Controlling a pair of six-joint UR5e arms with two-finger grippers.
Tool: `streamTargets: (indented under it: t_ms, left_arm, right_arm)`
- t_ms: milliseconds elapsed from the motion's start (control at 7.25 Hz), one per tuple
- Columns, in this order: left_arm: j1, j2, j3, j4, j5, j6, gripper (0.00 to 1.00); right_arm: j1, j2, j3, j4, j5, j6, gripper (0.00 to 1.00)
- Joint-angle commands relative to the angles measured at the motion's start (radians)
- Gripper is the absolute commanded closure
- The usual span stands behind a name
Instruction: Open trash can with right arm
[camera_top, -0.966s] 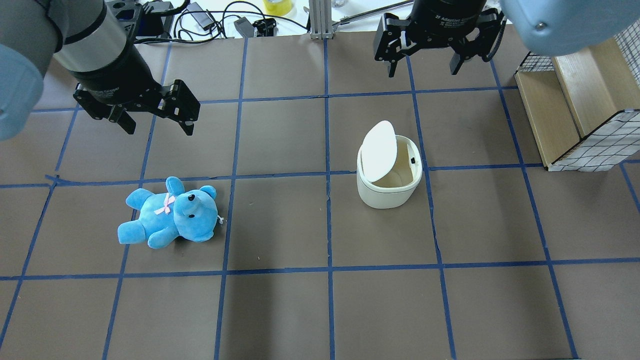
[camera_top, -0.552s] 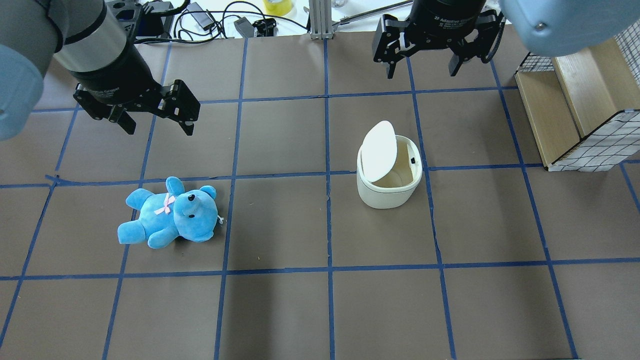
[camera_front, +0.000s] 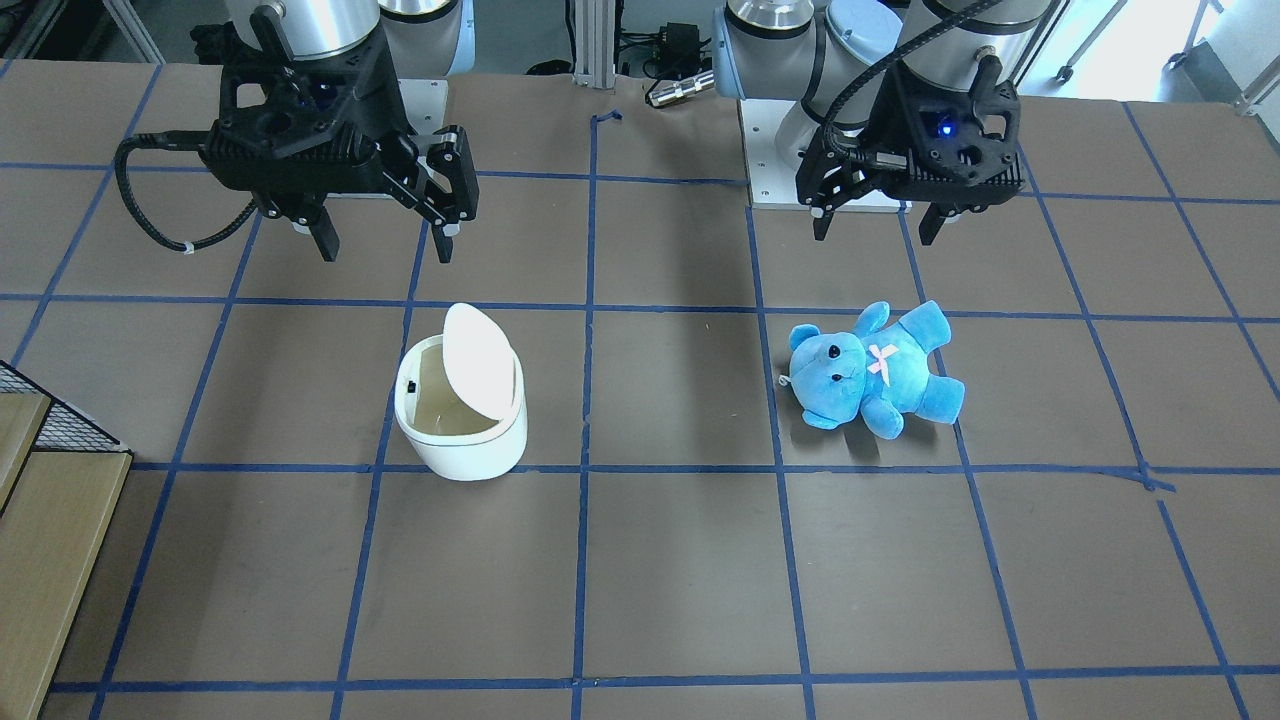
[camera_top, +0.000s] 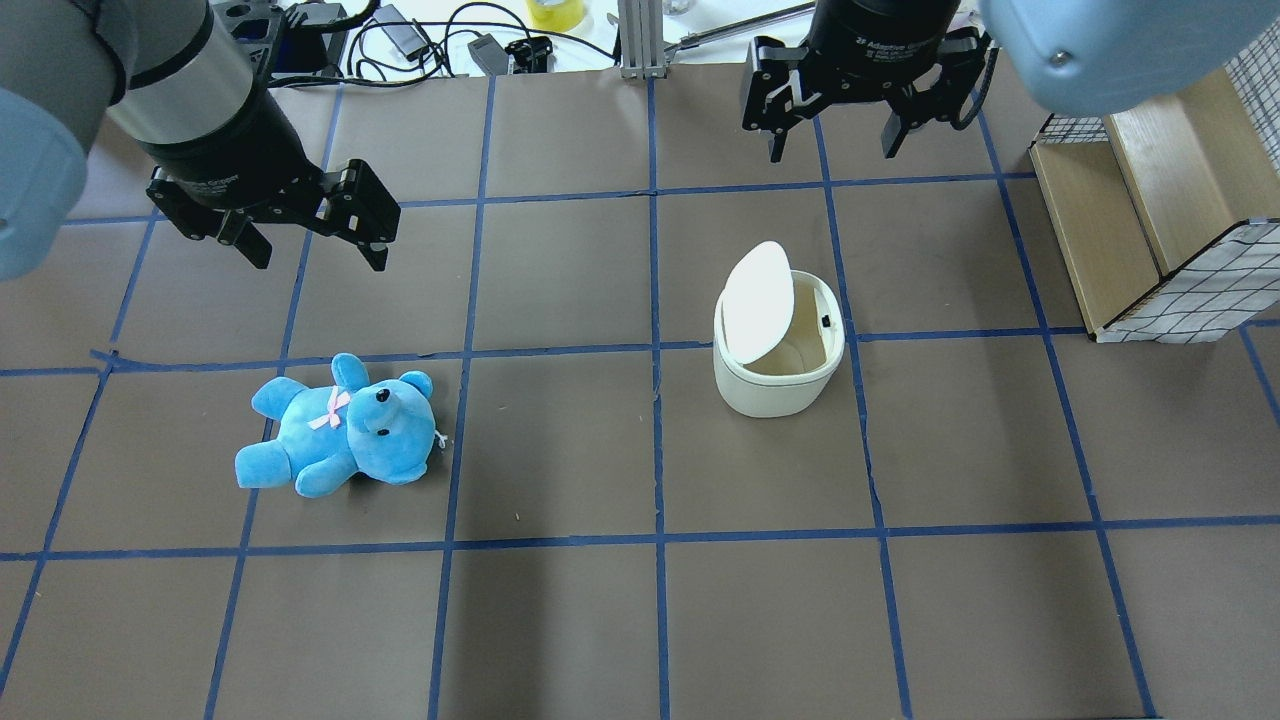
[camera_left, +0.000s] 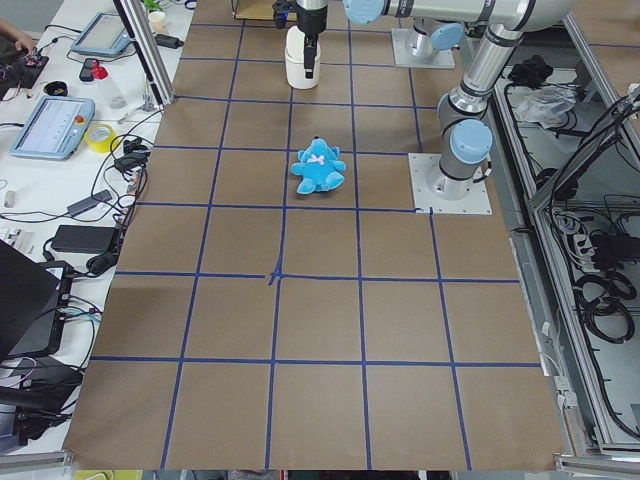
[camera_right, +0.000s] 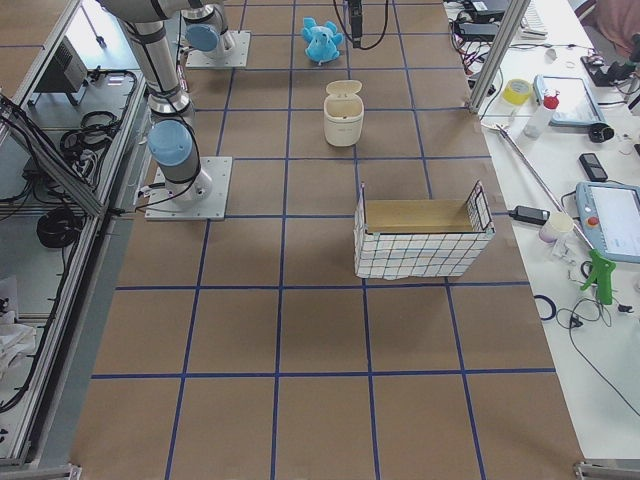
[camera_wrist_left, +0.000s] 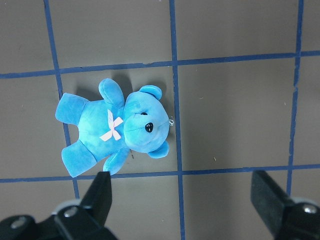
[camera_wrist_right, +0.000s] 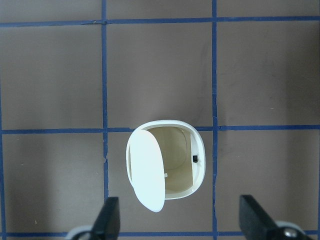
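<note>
The trash can (camera_top: 780, 378) is standing upright on the brown table (camera_top: 560, 600), in a taped grid square on the robot's right half, just past 1 blue tape line in the overhead view. Its white flip lid (camera_top: 757, 303) is standing tilted up on the side nearer the table's centre, leaving the beige inside showing; a small black catch is sitting on the inner wall opp. the lid.

The right gripper (camera_top: 830, 152) is hanging above the table, beyond the can toward the far edge and well apart from it, touching nothing. Its 2 jaws are spread wide w/ nothing between them. From the right wrist cam, the can (camera_wrist_right: 198, 172) and raised lid (camera_wrist_right: 147, 170) are lying below, between the 2 black fingers (camera_wrist_right: 107, 220). In the front view a black cable loop (camera_front: 150, 215) w/ a white tie is trailing off this gripper (camera_front: 385, 250).

The left gripper (camera_top: 318, 260) is hovering over the robot's left half, jaws likewise spread and empty. A blue teddy bear (camera_top: 340, 430) w/ a pink bow is lying on its back just below it, well apart from the can.

A wood-and-wire crate (camera_top: 1150, 200) is sitting at the table's right edge.
</note>
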Motion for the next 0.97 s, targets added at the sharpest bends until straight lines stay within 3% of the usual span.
streamTargets:
  t_ms: [0, 138, 276, 552, 828]
  left_arm:
    - [0.000, 0.000, 0.000, 0.000, 0.000, 0.001, 0.00]
    - [0.000, 0.000, 0.000, 0.000, 0.000, -0.001, 0.00]
    - [0.000, 0.000, 0.000, 0.000, 0.000, 0.001, 0.00]
    - [0.000, 0.000, 0.000, 0.000, 0.000, 0.001, 0.00]
    - [0.000, 0.000, 0.000, 0.000, 0.000, -0.001, 0.00]
  right_arm:
    - [0.032, 0.058, 0.026, -0.012, 0.045, 0.007, 0.83]
    - [0.069, 0.088, 0.040, -0.018, 0.065, 0.017, 1.00]
    - [0.076, 0.108, 0.058, -0.022, 0.074, 0.020, 1.00]
    - [0.074, 0.109, 0.156, -0.144, 0.061, 0.026, 1.00]
    - [0.070, 0.105, 0.152, -0.152, 0.059, 0.029, 1.00]
